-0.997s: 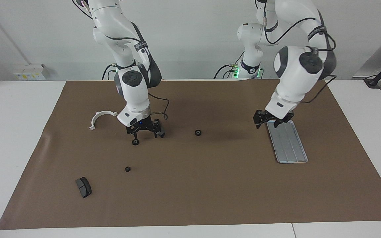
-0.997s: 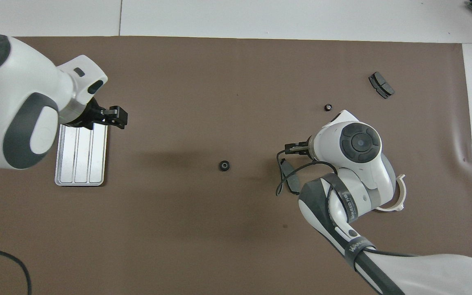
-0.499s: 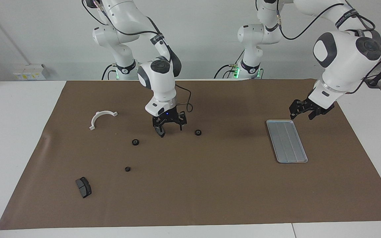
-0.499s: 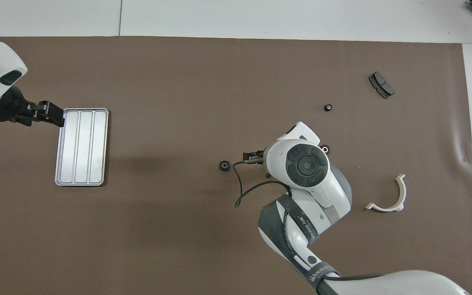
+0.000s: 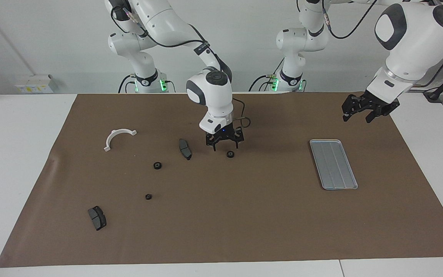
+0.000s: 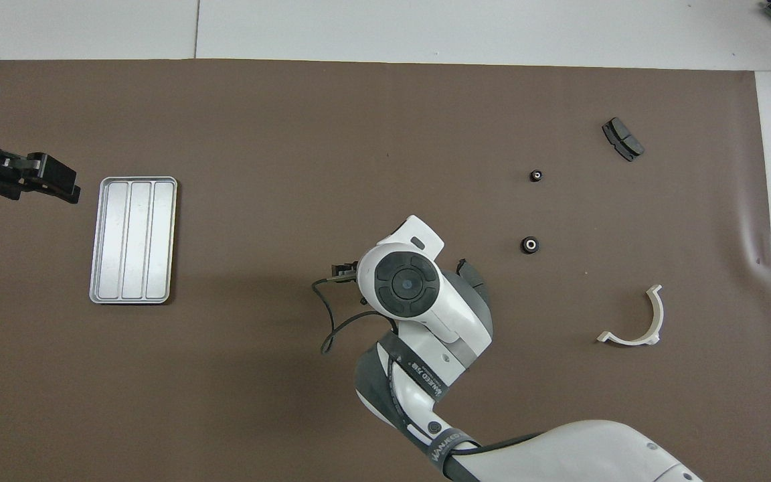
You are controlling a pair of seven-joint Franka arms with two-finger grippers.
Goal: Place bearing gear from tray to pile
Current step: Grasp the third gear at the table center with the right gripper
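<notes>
The silver tray (image 5: 333,163) (image 6: 133,239) lies near the left arm's end of the table with nothing in it. One black bearing gear (image 5: 230,154) lies mid-table. My right gripper (image 5: 224,146) hangs open just above it, not touching; the wrist hides both in the overhead view. The pile is scattered toward the right arm's end: a white half-ring bracket (image 5: 118,137) (image 6: 636,321), two brake pads (image 5: 185,149) (image 5: 97,217) and two more bearing gears (image 5: 157,165) (image 5: 148,196). My left gripper (image 5: 357,117) (image 6: 64,187) is raised beside the tray, open and holding nothing.
A brown mat (image 5: 244,223) covers the white table (image 5: 14,154). The right arm's forearm stretches over the mat's middle. A black cable (image 6: 332,328) loops off its wrist.
The right gripper swung from the gear near the bracket to over the mid-table gear, uncovering a brake pad. The left gripper lifted off the tray and drew away toward its own end.
</notes>
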